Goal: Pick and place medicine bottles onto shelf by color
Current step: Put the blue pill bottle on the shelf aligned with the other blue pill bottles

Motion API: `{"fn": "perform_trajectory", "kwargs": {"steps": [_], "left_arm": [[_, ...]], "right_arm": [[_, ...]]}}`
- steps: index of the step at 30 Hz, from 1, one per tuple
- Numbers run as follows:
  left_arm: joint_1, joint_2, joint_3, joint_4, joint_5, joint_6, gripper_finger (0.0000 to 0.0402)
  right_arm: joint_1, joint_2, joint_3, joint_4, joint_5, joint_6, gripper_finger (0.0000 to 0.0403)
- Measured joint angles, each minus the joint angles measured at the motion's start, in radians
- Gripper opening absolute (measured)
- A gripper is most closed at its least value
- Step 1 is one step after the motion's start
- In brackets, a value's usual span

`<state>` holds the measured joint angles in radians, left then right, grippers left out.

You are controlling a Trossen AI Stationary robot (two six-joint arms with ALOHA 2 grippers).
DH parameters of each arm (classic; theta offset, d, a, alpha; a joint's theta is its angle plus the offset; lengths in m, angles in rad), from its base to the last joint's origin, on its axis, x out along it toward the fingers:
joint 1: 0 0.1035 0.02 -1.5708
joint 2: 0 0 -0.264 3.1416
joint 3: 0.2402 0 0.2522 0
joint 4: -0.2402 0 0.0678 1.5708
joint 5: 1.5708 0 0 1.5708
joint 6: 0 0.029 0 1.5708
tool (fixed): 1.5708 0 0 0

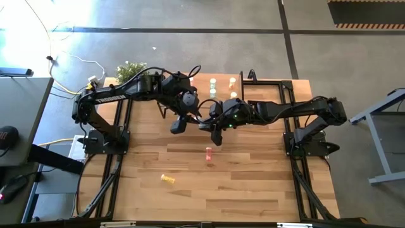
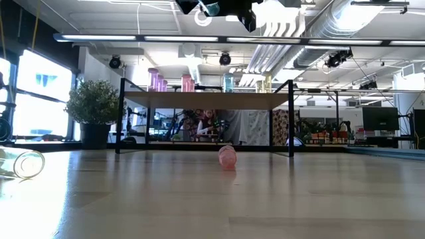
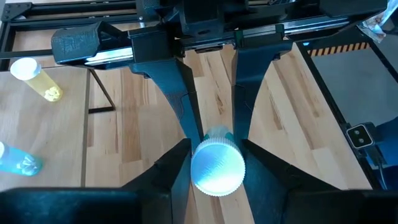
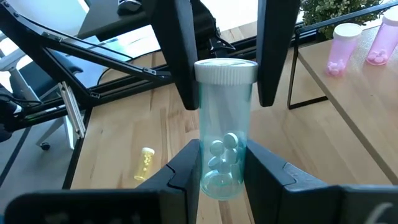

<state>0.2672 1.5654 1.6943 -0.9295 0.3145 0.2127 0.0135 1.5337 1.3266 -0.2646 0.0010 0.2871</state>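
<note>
two tools are meeting in the air over the desk (image 1: 253, 183), just in front of the shelf (image 2: 206, 99), sharing one clear blue bottle (image 4: 222, 140). this reads as a handover. right tool (image 4: 221, 163) is clamping the bottle's base, cap pointing at the left tool (image 3: 214, 152), whose fingers are sitting narrow on either side of the cap (image 3: 217, 168); contact is likely. pink bottles (image 4: 343, 46) are standing on the shelf. a pink one (image 1: 209, 152) and a yellow one (image 1: 168, 179) are lying on the desk, well apart from both tools.
</note>
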Motion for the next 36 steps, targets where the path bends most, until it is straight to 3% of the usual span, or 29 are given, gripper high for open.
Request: {"fn": "perform_trajectory", "kwargs": {"steps": [6, 16, 20, 25, 28, 36], "left_arm": [[0.0, 0.0, 0.0, 0.0, -0.012, 0.016, 0.0116], [-0.001, 0.0, 0.0, -0.04, -0.113, 0.066, 0.0116], [-0.001, 0.0, 0.0, -0.061, -0.139, 0.079, 0.0115], [-0.001, 0.0, 0.0, -0.069, -0.256, 0.119, 0.0115], [0.003, 0.0, 0.0, -0.069, -0.304, 0.139, 0.0115], [0.035, 0.0, 0.0, -0.049, -0.304, 0.166, 0.0115]], "right_arm": [[0.0, 0.0, 0.0, -0.002, 0.017, -0.001, 0.0094], [-0.008, -0.002, 0.0, -0.012, 0.026, 0.028, 0.0175], [-0.024, -0.014, 0.0, -0.025, 0.024, 0.058, 0.018], [-0.049, -0.054, 0.0, -0.071, 0.031, 0.082, 0.0181], [-0.061, -0.096, 0.0, -0.112, 0.104, 0.09, 0.0181], [-0.108, -0.226, 0.0, -0.165, 0.276, 0.048, 0.0181]]}}
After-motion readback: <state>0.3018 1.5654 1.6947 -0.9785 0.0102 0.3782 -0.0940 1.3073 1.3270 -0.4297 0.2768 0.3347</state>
